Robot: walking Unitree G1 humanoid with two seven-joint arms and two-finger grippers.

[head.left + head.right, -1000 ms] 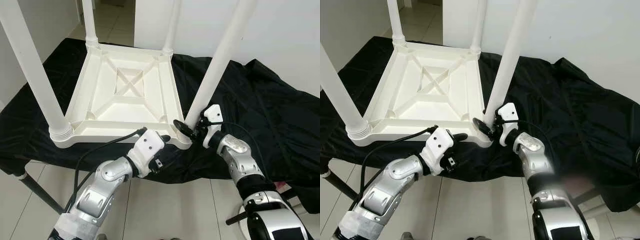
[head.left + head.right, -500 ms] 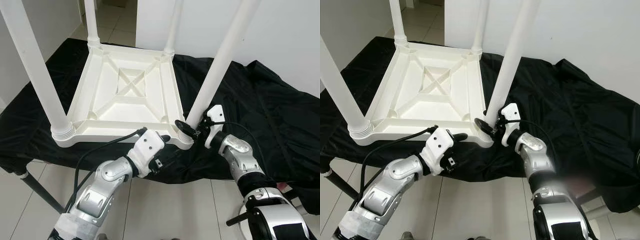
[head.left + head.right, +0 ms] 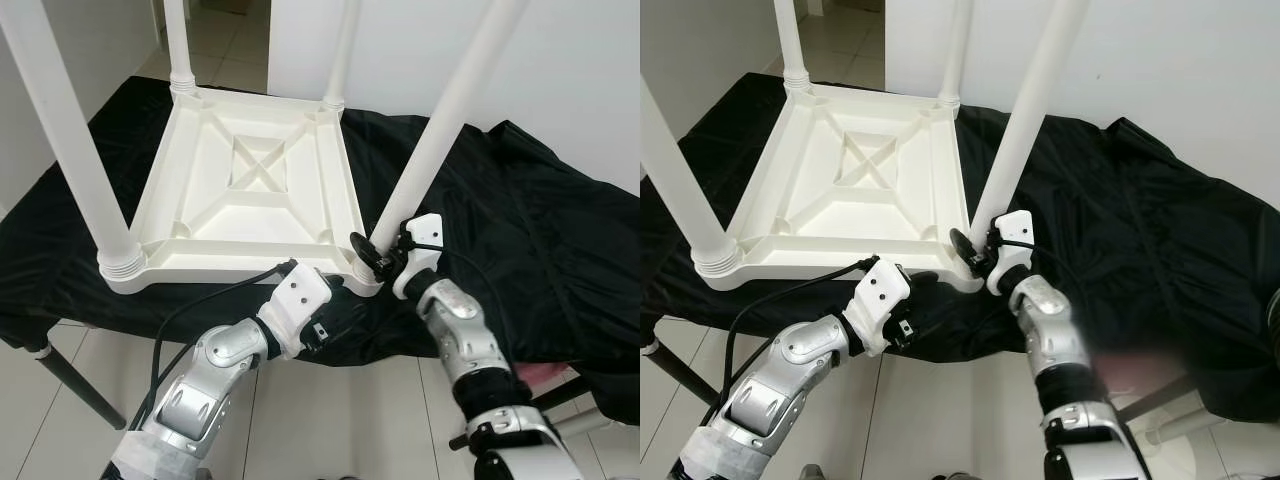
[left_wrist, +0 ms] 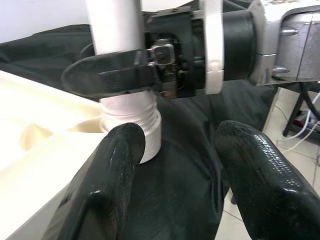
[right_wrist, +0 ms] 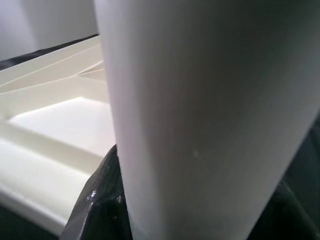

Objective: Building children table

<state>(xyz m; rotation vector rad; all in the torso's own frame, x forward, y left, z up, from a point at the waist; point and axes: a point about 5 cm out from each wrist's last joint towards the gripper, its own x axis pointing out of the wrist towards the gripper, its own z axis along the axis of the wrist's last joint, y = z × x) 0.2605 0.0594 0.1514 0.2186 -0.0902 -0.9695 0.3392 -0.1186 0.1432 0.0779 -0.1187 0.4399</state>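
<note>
A white children's table (image 3: 250, 190) lies upside down on a black cloth, its legs pointing up. My right gripper (image 3: 372, 255) is shut on the near right leg (image 3: 440, 130) just above its threaded base (image 4: 135, 125), at the table's front right corner. In the right wrist view the leg (image 5: 210, 110) stands between the black fingers (image 5: 100, 200). My left gripper (image 4: 180, 165) is open, low at the table's front edge beside that corner, with only cloth between its fingers (image 4: 110, 170). It points at the right gripper.
The black cloth (image 3: 520, 200) covers a low stand and hangs over its front edge. The near left leg (image 3: 70, 140) and two far legs rise from the other corners. White walls stand behind, and tiled floor (image 3: 340, 420) lies below my arms.
My right forearm has swung left and closer to me while its gripper stays on the leg's base. The left arm has hardly moved.
</note>
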